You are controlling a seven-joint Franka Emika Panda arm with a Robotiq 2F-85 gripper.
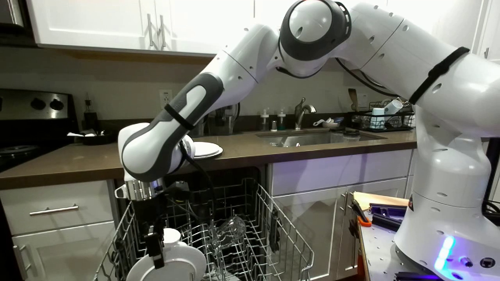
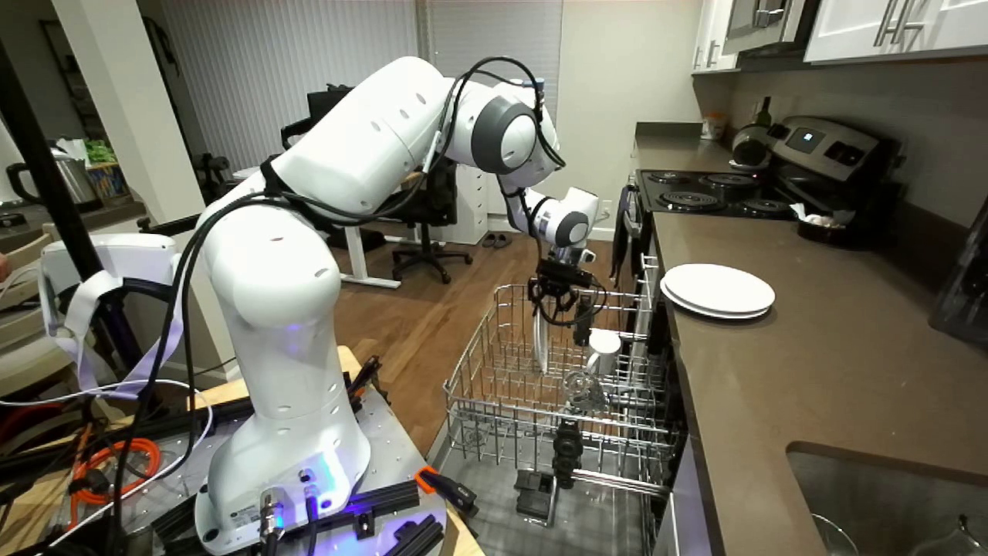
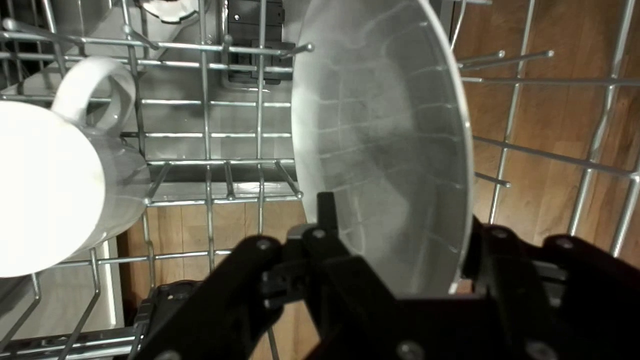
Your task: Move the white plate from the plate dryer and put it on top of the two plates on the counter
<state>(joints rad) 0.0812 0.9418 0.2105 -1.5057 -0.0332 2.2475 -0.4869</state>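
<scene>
Brown counter [image 2: 810,363], apparently wooden floor [image 2: 417,328].

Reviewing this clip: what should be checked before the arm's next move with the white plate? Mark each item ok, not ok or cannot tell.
1. Gripper straddles the white plate: ok, its jaws lie either side of the rim.
2. Jaws closed on the plate: not ok, they stand apart.
3. Plate free to leave the dishwasher rack: cannot tell, it stands on edge among the wires.
4. White mug apart from the plate: ok, a gap shows in the wrist view.
5. The two plates stacked flat on the counter: ok.
</scene>
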